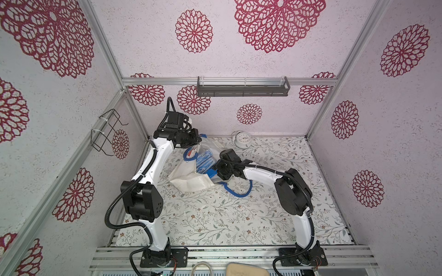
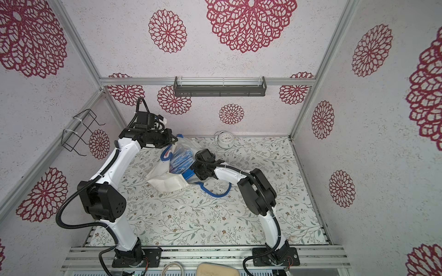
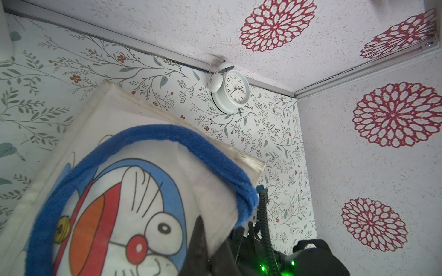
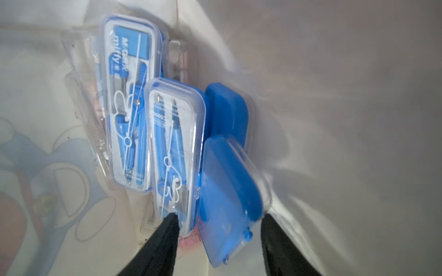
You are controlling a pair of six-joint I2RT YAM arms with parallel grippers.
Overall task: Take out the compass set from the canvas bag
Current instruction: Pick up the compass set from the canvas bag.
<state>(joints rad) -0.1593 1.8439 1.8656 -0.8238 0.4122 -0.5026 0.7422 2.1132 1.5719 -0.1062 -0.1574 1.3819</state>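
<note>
The canvas bag (image 1: pixel 189 179) (image 2: pixel 167 181) lies on the floral table, off-white with a cartoon print (image 3: pixel 134 215) and blue handles. My left gripper (image 1: pixel 199 139) (image 3: pixel 208 239) is shut on the bag's upper edge by one blue handle (image 3: pixel 167 136), holding the mouth up. My right gripper (image 1: pixel 215 170) (image 4: pixel 218 224) reaches into the mouth, open. Between its fingers (image 4: pixel 167 234) sit the near ends of a clear-lidded compass set (image 4: pixel 175 153) and a blue case (image 4: pixel 229 191). Another compass set (image 4: pixel 129 107) lies deeper inside.
A white alarm clock (image 1: pixel 242 141) (image 3: pixel 230 92) stands at the back wall. The bag's other blue handle (image 1: pixel 239 191) loops onto the table by the right arm. A grey shelf rail (image 1: pixel 242 88) and a wire rack (image 1: pixel 105 133) hang on the walls.
</note>
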